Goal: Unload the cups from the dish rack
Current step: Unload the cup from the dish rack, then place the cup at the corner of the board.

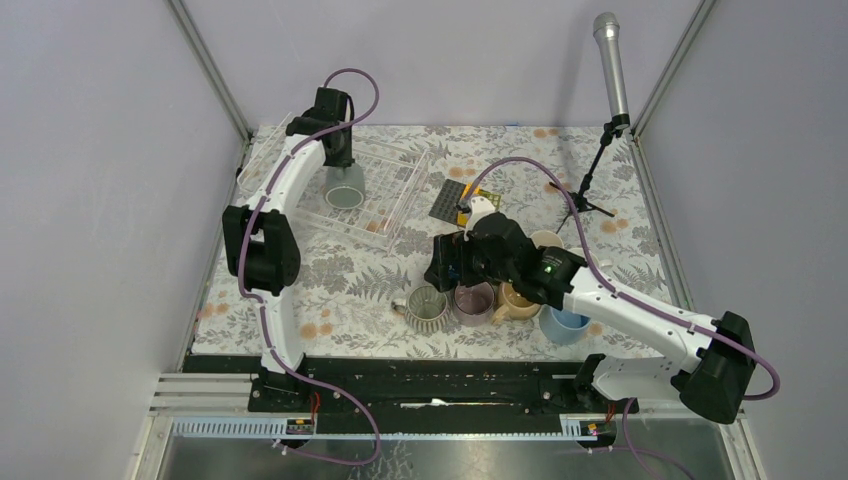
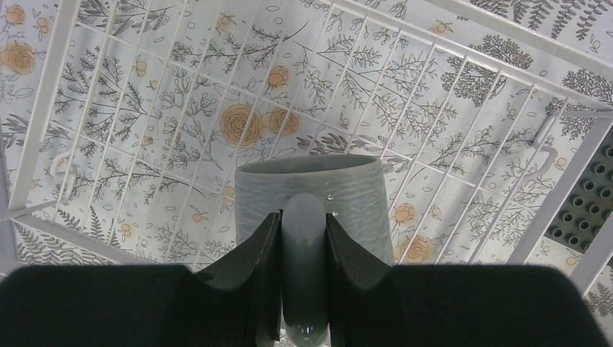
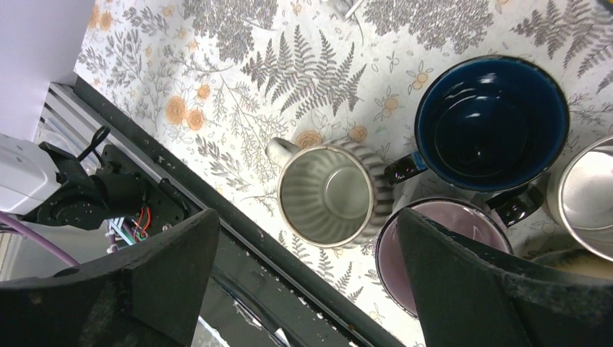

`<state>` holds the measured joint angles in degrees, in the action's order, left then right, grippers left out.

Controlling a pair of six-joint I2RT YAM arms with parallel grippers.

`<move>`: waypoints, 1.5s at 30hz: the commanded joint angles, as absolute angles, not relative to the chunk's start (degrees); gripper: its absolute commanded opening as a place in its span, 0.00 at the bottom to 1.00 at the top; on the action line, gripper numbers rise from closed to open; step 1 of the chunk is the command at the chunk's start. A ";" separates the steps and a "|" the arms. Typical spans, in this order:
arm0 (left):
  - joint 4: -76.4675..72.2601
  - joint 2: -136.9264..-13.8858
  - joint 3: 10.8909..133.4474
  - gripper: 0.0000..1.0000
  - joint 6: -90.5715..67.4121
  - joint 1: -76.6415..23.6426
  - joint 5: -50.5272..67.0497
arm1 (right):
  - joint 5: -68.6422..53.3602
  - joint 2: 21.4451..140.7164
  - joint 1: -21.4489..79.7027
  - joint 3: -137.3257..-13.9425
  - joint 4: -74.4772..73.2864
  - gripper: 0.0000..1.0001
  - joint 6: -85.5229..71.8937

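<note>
**LEFT CLAW PINCHING THE GREY CUP BY ITS HANDLE, OVER THE RACK**

**Layout.** The dish rack [image 1: 372, 192] lay directly beneath the left claw [image 2: 303, 225], with its white bars spreading out beyond the fingertips. The unloaded cups stood on the table around the right claw [image 3: 307, 217]. The ribbed cup [image 3: 329, 194] was straight below the gap between its fingers and the mauve cup [image 3: 442, 217] was partly under one finger. The navy cup [image 3: 491, 123] stood just beyond that, and the steel cup [image 3: 585, 195] was off to the side.

**Claw state.** The right claw was spread wide and held nothing. The left claw was pressed in on the handle [image 2: 303, 242] of the grey cup [image 2: 311, 189]. The cup body stood just ahead of the fingertips and inside the rack outline. Whether its base had cleared the bars could not be determined.

**Fault conditions.**
1. Swing. The grip was on the handle alone, so a fast lift or turn could let the cup pivot between the fingers.
2. Snag. A sideways move before enough height was gained could hook the cup on the rack wall and drag the rack.
3. Collision. The set-down area was crowded and the right claw hovered over it. A direct approach could strike that arm or knock the cups standing there.
</note>
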<state>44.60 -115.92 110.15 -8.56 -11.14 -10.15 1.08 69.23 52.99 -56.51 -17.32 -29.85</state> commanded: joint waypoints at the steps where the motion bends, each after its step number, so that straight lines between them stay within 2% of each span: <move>1: 42.12 -110.42 114.53 0.00 -6.56 -11.76 -10.57 | 3.02 68.76 51.18 -60.62 -14.80 1.00 -27.33; 26: 48.31 -105.09 121.39 0.00 -8.10 -16.85 -9.89 | -13.80 78.37 32.82 -70.03 -4.71 1.00 -27.52; 34: 50.21 -101.18 120.67 0.00 -9.46 -21.56 -9.07 | -18.66 81.42 28.70 -73.94 -3.16 1.00 -23.90; 45: 54.39 -97.60 121.82 0.00 -10.44 -29.88 -7.47 | -26.50 79.23 24.29 -72.43 -2.77 1.00 -20.06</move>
